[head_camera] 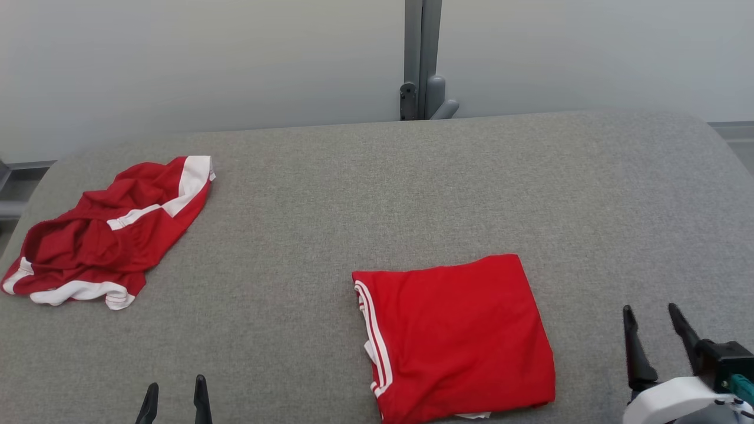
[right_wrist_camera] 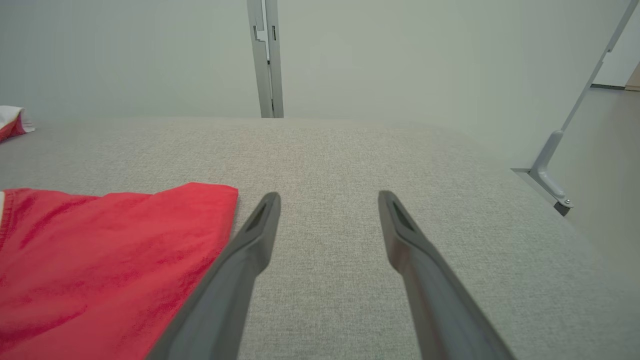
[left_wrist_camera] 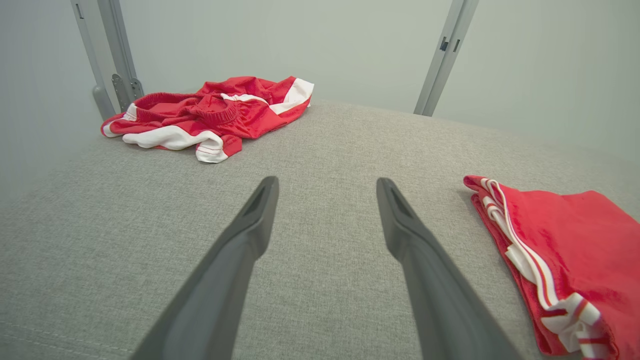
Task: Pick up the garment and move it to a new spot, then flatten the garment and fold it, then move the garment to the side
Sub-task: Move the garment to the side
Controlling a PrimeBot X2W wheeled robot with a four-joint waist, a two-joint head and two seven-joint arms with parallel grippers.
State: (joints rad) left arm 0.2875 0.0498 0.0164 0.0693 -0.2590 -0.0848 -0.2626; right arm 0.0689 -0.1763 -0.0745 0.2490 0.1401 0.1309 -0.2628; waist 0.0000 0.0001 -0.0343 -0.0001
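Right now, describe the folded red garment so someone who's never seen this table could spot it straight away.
Start at the grey fabric table. On its near side, right of centre, lies the folded red garment. It is a flat, neat rectangle with thin white stripes along its left edge, unlike the crumpled red garment with broad white bands at the far left.

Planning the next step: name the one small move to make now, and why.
Probably reach the right pincer toward the folded red garment: it lies close by, just to that pincer's left, while the crumpled red-and-white garment lies at far left. Both pincers stand open, empty.
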